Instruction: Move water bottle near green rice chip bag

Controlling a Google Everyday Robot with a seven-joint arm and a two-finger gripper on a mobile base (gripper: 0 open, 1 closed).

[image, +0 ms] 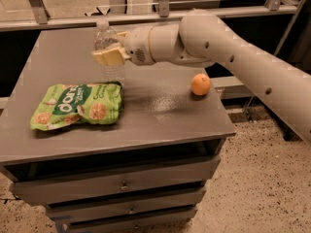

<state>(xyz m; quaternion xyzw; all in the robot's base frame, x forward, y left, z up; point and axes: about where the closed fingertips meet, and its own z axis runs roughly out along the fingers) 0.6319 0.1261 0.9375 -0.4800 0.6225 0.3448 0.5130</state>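
The water bottle (pixel 107 41) is a clear plastic bottle, upright at the back left of the grey table (pixel 160 115). Its base is just behind the top right corner of the green rice chip bag (pixel 77 105), which lies flat at the front left. My gripper (pixel 112 48) reaches in from the right and is opening at the bottle's middle, with one tan finger (pixel 108 57) across its front.
A small orange fruit (pixel 200 84) sits on the table's right side, below my forearm (pixel 228 47). Drawers (pixel 121 184) are under the tabletop. A metal rail (pixel 146 18) runs behind the table, and speckled floor lies to the right.
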